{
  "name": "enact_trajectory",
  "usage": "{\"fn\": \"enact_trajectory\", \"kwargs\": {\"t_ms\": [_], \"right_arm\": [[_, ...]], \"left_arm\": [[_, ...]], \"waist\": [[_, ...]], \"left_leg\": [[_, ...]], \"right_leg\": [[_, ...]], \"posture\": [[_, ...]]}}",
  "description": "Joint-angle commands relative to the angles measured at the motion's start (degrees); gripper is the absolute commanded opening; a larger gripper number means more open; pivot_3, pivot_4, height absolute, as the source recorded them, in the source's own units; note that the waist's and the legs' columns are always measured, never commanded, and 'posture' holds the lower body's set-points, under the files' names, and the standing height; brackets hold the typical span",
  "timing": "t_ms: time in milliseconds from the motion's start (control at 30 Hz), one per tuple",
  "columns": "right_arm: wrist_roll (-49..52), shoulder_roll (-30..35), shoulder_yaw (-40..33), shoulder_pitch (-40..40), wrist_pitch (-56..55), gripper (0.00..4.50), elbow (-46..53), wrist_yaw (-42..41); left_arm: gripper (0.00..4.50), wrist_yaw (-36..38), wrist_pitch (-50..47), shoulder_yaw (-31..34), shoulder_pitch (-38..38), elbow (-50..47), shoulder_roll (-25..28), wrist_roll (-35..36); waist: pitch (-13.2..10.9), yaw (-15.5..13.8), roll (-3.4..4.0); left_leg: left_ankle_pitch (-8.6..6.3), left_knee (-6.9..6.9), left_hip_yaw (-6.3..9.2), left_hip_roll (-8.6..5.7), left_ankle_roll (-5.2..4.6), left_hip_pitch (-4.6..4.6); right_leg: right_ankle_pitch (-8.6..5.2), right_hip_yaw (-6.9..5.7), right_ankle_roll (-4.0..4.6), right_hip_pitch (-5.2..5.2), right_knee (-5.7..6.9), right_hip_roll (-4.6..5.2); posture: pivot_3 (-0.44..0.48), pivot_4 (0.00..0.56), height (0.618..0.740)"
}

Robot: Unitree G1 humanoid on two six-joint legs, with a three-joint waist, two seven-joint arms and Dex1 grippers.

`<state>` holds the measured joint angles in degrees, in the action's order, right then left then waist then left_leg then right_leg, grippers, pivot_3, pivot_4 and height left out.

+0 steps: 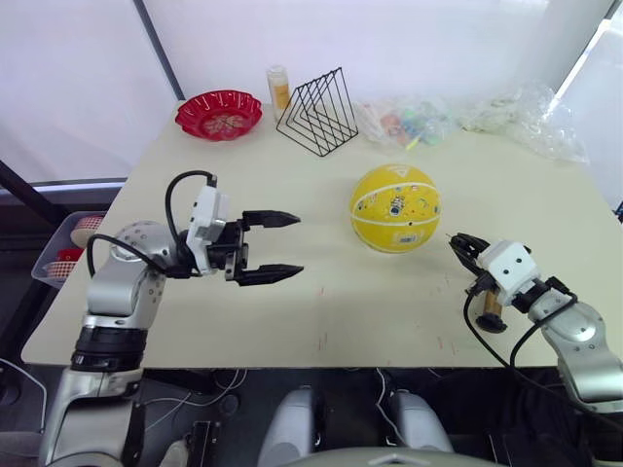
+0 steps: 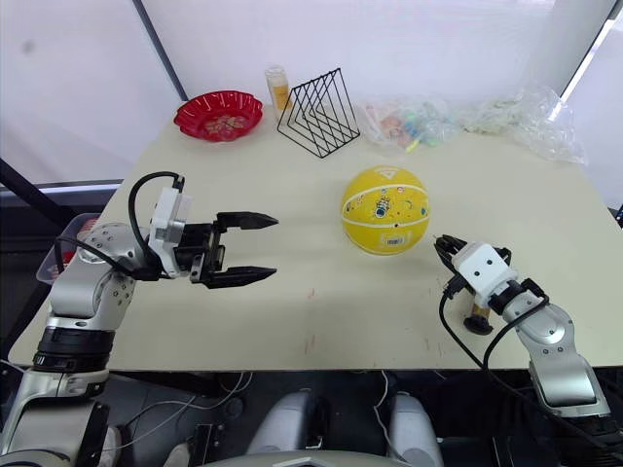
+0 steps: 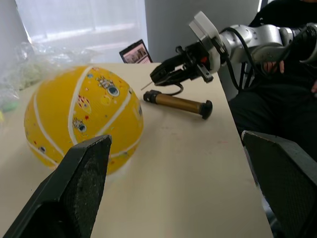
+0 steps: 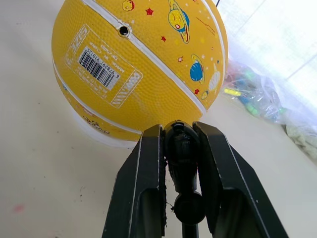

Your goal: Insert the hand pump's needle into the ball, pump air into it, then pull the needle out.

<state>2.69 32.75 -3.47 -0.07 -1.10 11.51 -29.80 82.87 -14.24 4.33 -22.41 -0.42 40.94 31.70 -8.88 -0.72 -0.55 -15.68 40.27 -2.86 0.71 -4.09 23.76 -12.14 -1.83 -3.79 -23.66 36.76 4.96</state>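
Left wrist view shows one ball (image 3: 81, 119), one hand pump (image 3: 177, 103); right gripper (image 4: 181, 136) clamps the needle (image 3: 146, 86) fitting, left gripper (image 1: 272, 247) spread.

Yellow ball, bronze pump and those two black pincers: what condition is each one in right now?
Yellow rubber ball: resting on the table, nothing inserted in its valve hole.
Gold-bronze hand pump: lying flat on the table beside the ball.
Needle's black fitting: clamped in the right pincer, aimed at the ball.
Left pincer: open, holding nothing.
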Motion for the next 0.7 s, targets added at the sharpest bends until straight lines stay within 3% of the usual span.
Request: {"fn": "enact_trajectory", "kwargs": {"t_ms": [33,133,333,400,433,700], "right_arm": [[1.49,0.35,-1.33,-0.69,1.10,0.35,2.98,-0.73],[3.09,1.26,-1.32,-0.54,2.72,0.35,4.50,-2.82],[5.98,2.76,-2.10,-0.49,5.57,3.35,7.39,-5.80],[9.09,3.72,-2.92,-0.43,7.98,3.82,9.71,-7.79],[10.72,4.22,-3.33,-0.46,9.30,4.42,10.61,-8.71],[23.01,6.55,-7.48,0.09,19.56,4.47,16.62,-12.95]], "left_arm": [[4.50,2.03,2.30,2.27,1.63,0.38,1.46,0.92],[4.50,2.19,2.80,2.58,3.04,1.10,1.74,0.92],[4.50,1.86,3.10,2.62,3.53,1.33,1.67,0.91],[4.50,1.83,3.18,2.56,3.72,1.18,1.61,0.89],[4.50,1.78,3.21,2.46,3.68,1.17,1.53,0.83],[4.50,1.50,3.06,2.24,3.55,1.21,1.27,0.84]], "waist": [[-0.02,0.00,0.03],[-0.05,-0.04,0.08],[-0.06,-0.06,0.09],[-0.10,-0.04,0.14],[-0.12,-0.03,0.17],[-0.14,-0.07,0.17]], "left_leg": [[0.00,0.00,0.00,0.00,0.00,0.00],[-0.01,0.00,0.00,0.01,-0.01,0.00],[-0.01,0.00,0.01,0.02,-0.02,0.01],[-0.02,0.00,0.00,0.02,-0.02,0.02],[-0.02,0.00,0.00,0.03,-0.02,0.02],[-0.02,0.00,0.01,0.06,-0.03,0.05]], "right_leg": [[0.00,0.01,0.00,0.00,0.00,0.00],[0.00,0.01,0.00,0.00,0.00,0.00],[0.00,-0.01,0.00,-0.01,0.00,0.01],[0.00,0.00,0.00,-0.02,-0.01,0.01],[0.00,0.00,0.00,-0.03,-0.01,0.02],[0.00,-0.02,0.01,-0.04,-0.02,0.03]], "posture": [[0.000,0.150,0.737],[0.000,0.150,0.737],[0.000,0.150,0.737],[0.000,0.150,0.737],[0.000,0.150,0.737],[0.000,0.150,0.737]]}}
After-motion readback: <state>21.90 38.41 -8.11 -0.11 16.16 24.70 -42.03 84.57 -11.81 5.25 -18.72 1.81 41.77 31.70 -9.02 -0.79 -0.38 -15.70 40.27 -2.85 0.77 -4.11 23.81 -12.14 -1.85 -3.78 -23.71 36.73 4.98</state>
